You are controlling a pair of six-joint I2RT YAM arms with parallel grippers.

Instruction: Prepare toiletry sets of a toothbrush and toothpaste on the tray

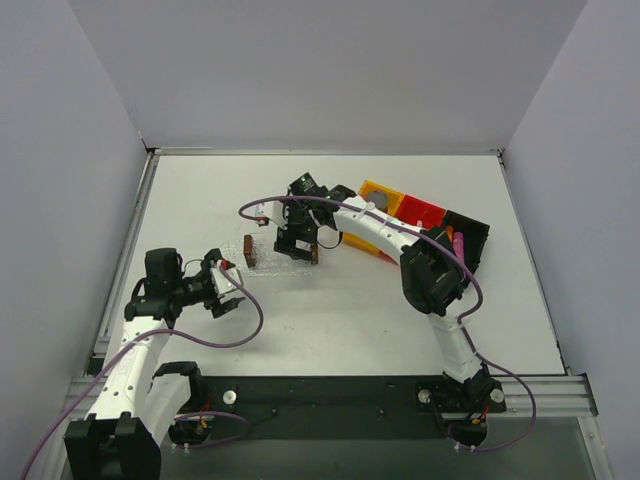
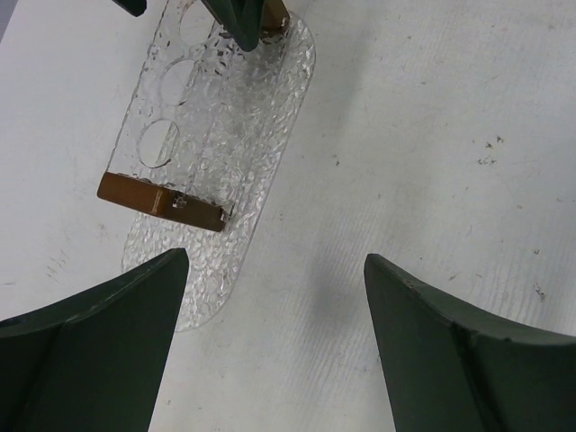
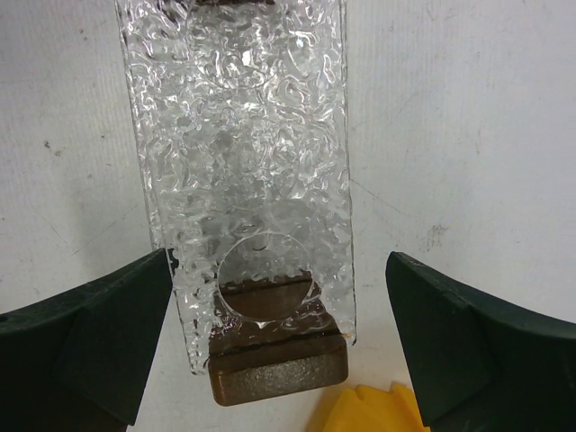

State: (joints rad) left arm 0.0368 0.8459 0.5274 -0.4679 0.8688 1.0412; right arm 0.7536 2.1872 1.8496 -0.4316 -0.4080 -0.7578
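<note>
The tray (image 1: 250, 258) is a clear holder with round holes and a dark brown block at each end, lying mid-table. My right gripper (image 1: 297, 243) hangs over its right end, open, with the jaws on either side of the tray (image 3: 243, 135) and its brown end block (image 3: 279, 369), not touching. My left gripper (image 1: 225, 287) is open and empty, just left of the tray (image 2: 162, 200), over bare table. A pink toothpaste tube (image 1: 458, 243) lies in the black bin. The toothbrush and the orange tube are not visible.
An orange bin (image 1: 380, 195), a red bin (image 1: 421, 212) and a black bin (image 1: 470, 235) stand in a row at the back right. The tray is of crinkly clear plastic. A yellow bin corner (image 3: 369, 416) is near the right jaws.
</note>
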